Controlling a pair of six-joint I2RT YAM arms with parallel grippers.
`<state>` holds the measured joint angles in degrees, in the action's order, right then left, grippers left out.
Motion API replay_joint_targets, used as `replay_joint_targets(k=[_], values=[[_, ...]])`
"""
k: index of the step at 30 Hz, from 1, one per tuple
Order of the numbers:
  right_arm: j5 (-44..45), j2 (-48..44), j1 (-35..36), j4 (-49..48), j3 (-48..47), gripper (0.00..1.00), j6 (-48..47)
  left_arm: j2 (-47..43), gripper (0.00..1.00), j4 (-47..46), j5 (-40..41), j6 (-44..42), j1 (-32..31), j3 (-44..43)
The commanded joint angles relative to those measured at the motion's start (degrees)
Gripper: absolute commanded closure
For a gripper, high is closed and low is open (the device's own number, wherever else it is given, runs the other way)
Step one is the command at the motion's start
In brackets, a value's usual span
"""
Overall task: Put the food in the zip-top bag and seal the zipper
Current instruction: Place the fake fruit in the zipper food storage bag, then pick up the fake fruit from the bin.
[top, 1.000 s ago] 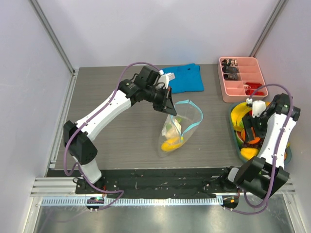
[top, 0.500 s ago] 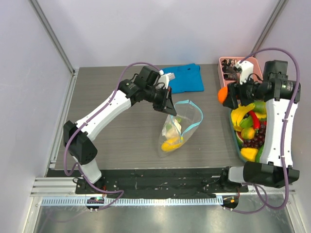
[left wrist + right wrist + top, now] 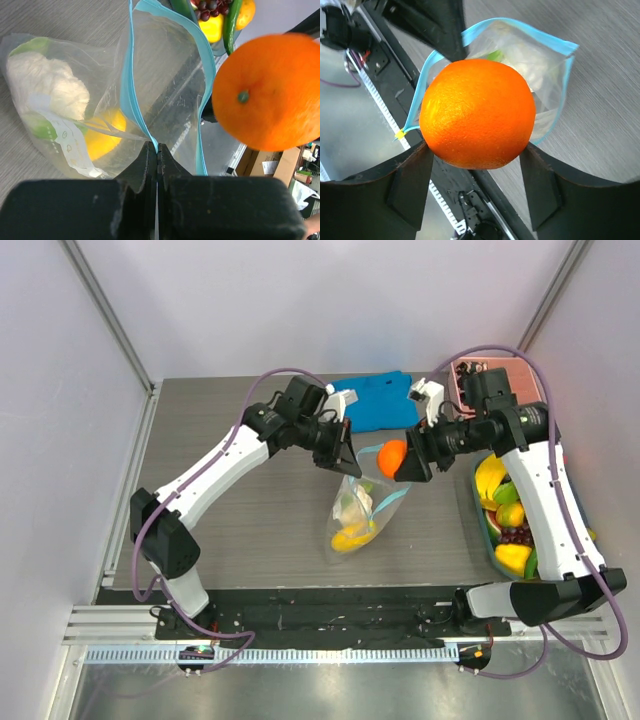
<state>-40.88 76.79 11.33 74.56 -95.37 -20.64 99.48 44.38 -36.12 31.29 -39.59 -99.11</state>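
The clear zip-top bag stands open mid-table, with a cauliflower and a yellow piece inside. My left gripper is shut on its light-blue zipper rim and holds the mouth open. My right gripper is shut on an orange and holds it just above the bag's mouth. The orange fills the right wrist view, with the bag below it. The orange also shows at the right of the left wrist view.
A green basket of more toy food, bananas, grapes and a lemon, stands at the right. A pink tray sits behind it, partly hidden by the right arm. A blue folded cloth lies at the back.
My right gripper lifted the orange out of the basket and carried it left to above the bag's mouth. The left gripper and the bag have stayed still.
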Motion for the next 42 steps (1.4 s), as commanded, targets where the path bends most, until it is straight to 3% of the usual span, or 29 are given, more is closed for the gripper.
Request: replay_joint_targets(k=[1, 3, 5, 9, 12, 17, 24, 27, 34, 37, 42], values=[[2.91, 1.25, 5.36, -0.83, -0.16, 0.21, -1.67, -0.69, 1.0, -2.28, -1.58, 0.97, 0.66, -0.21], [4.14, 1.6, 6.94, -0.21, -0.08, 0.07, -2.82, -0.69, 1.0, -2.28, -1.5, 0.88, 0.66, -0.12], [4.32, 1.52, 7.04, -0.38, -0.43, 0.0, -2.3, -0.78, 1.0, -2.02, -1.32, 0.79, 0.57, 0.06], [7.83, 0.47, 5.73, -1.35, -2.01, 0.0, 0.16, -1.04, 1.0, -2.11, -1.41, 0.79, 0.66, 0.67], [4.51, 1.77, -4.27, 1.36, -3.5, 0.0, 0.08, -1.4, 1.0, -2.45, -1.41, 0.79, 0.83, 1.02], [-0.07, 5.29, -27.62, 10.06, -5.26, 0.02, -7.91, -1.4, 1.0, -2.46, -1.24, 0.88, 0.75, 1.03], [3.44, 10.21, -46.74, 11.48, -5.26, 0.02, -17.67, -0.87, 1.0, -2.02, -0.8, 0.62, 0.75, -0.12], [4.76, 14.25, -49.99, 11.48, -8.15, 0.03, -20.57, -0.78, 1.0, -2.54, -0.88, 0.35, 0.83, -0.38], [8.44, 18.57, -49.75, 8.76, -10.8, 0.02, -34.17, -0.52, 1.0, -3.33, -2.2, 0.09, 0.92, -0.21], [11.96, 16.64, -48.17, 4.65, -6.68, 0.02, -44.2, -0.43, 1.0, -3.25, -2.29, -0.53, 0.92, -0.21], [14.51, 12.16, -44.83, -5.74, 2.11, 0.0, -52.46, -0.25, 1.0, -3.42, -2.9, -0.79, 1.01, 0.06]])
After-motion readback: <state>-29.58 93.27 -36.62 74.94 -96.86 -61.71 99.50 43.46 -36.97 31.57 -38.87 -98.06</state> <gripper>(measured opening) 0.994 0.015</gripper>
